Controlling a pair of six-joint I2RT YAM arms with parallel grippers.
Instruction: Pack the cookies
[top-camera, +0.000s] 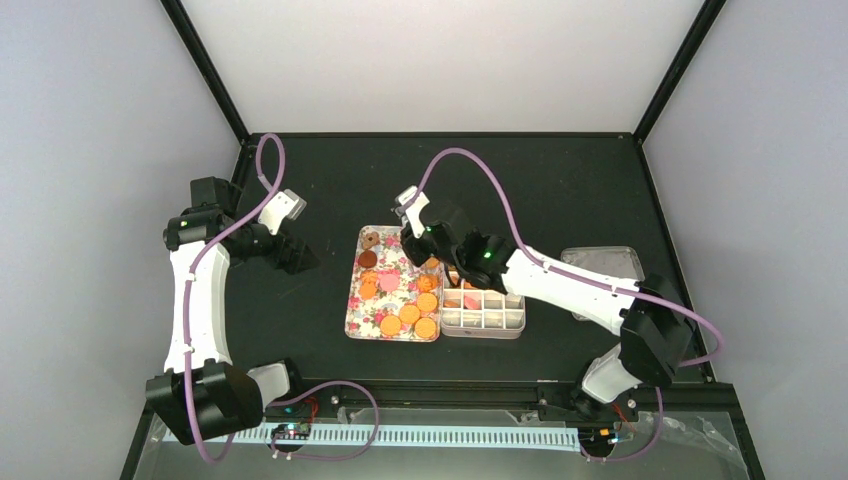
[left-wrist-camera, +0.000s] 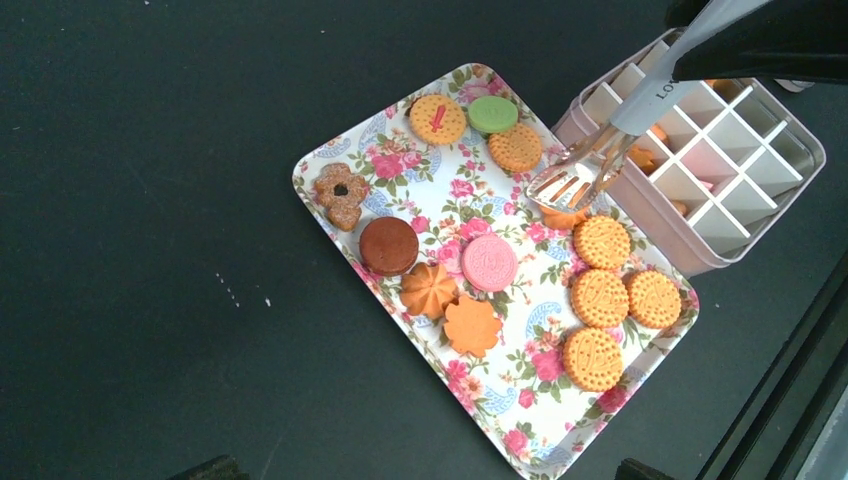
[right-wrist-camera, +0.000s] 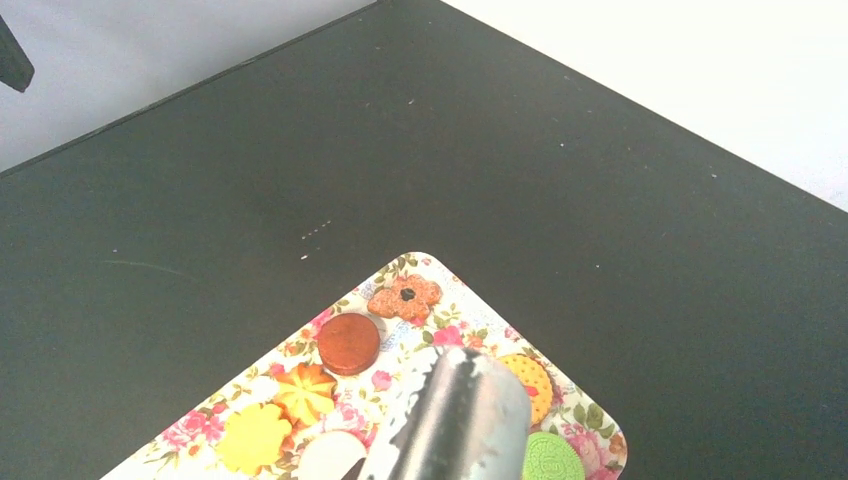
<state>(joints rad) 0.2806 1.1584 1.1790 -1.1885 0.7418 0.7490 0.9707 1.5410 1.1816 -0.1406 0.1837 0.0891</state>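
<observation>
Orange cookies (left-wrist-camera: 600, 298) lie on floral tray (left-wrist-camera: 445, 195) beneath right gripper's (left-wrist-camera: 740, 45) metal tongs (left-wrist-camera: 600, 160).

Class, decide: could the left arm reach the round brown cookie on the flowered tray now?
Probably yes. The brown cookie lies on the tray's side facing the open left gripper, only table between; the tongs hover at the other side.

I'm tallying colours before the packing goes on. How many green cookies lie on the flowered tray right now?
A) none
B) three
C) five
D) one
D: the left wrist view shows only one green cookie on the flowered tray. It lies near one corner, and the other cookies there are orange, brown or pink.
</observation>
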